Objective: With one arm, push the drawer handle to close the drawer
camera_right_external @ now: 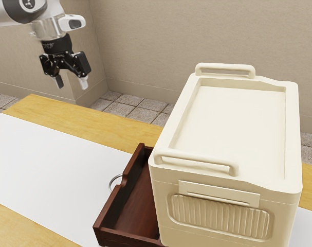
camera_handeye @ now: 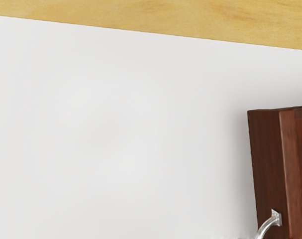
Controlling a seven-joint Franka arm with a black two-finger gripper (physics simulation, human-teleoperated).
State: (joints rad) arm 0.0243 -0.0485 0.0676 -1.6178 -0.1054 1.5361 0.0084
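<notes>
High at the exterior view's upper left hangs my gripper (camera_right_external: 71, 85), open, with a gap between its two fingers and nothing in it. The dark red-brown drawer (camera_right_external: 138, 208) sticks out from the cream cabinet (camera_right_external: 225, 128) toward the exterior view's left. Its curved metal handle (camera_right_external: 113, 181) is on the outer face, well below my gripper and apart from it. In the wrist view, part of the drawer front (camera_handeye: 267, 159) shows, with one end of the handle (camera_handeye: 271, 222) fixed to it.
A white mat (camera_right_external: 53, 167) covers the middle of the wooden table (camera_right_external: 84, 116) and runs beneath the drawer. Two raised rails (camera_right_external: 197, 160) stand on the cabinet's top. Behind the table are a beige wall and a tiled floor.
</notes>
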